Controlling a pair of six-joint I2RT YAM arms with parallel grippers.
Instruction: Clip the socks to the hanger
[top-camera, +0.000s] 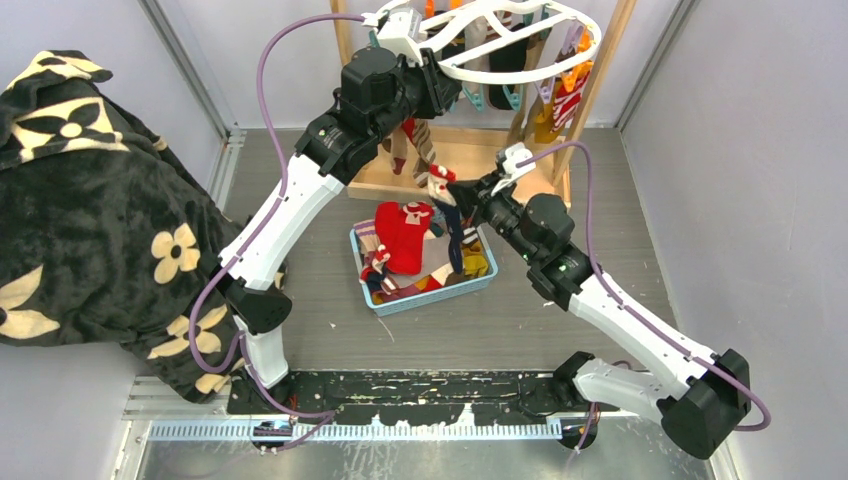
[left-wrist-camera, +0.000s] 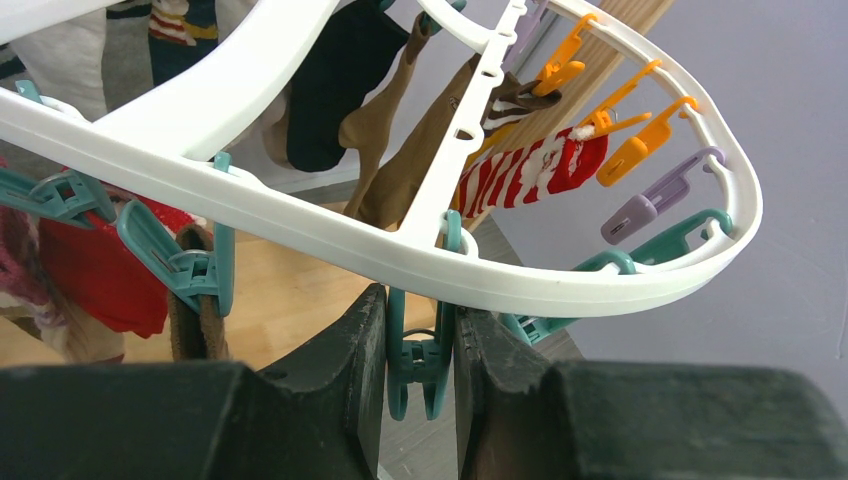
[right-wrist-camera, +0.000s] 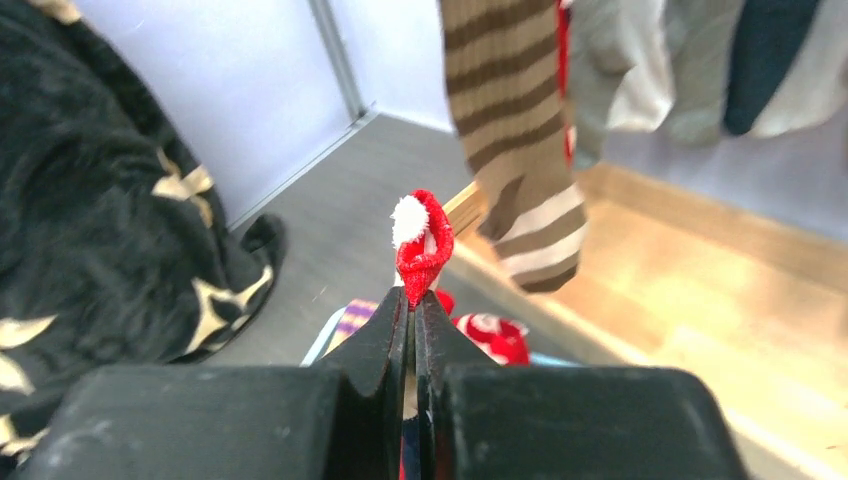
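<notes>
Grey counter (top-camera: 480, 340); left gripper (left-wrist-camera: 420, 318) squeezes teal clip (left-wrist-camera: 410, 380) on white oval hanger (left-wrist-camera: 300, 215), right gripper (right-wrist-camera: 412, 305) pinches red white-tipped sock (right-wrist-camera: 425, 245).

The hanger (left-wrist-camera: 300, 220) runs off the top edge; the red sock (right-wrist-camera: 425, 255) disappears between the right jaws.

White plastic oval hanger (left-wrist-camera: 300, 225) with teal clips (left-wrist-camera: 415, 368), orange clips (left-wrist-camera: 640, 150) and a lilac clip (left-wrist-camera: 650, 200). Red-and-white striped fabric sock (left-wrist-camera: 520, 175); brown-and-tan striped fabric sock (right-wrist-camera: 510, 130); red fabric sock (right-wrist-camera: 425, 250) tipped white. Black plush blanket (top-camera: 90, 200) with cream flowers. Blue plastic basket (top-camera: 440, 293).
</notes>
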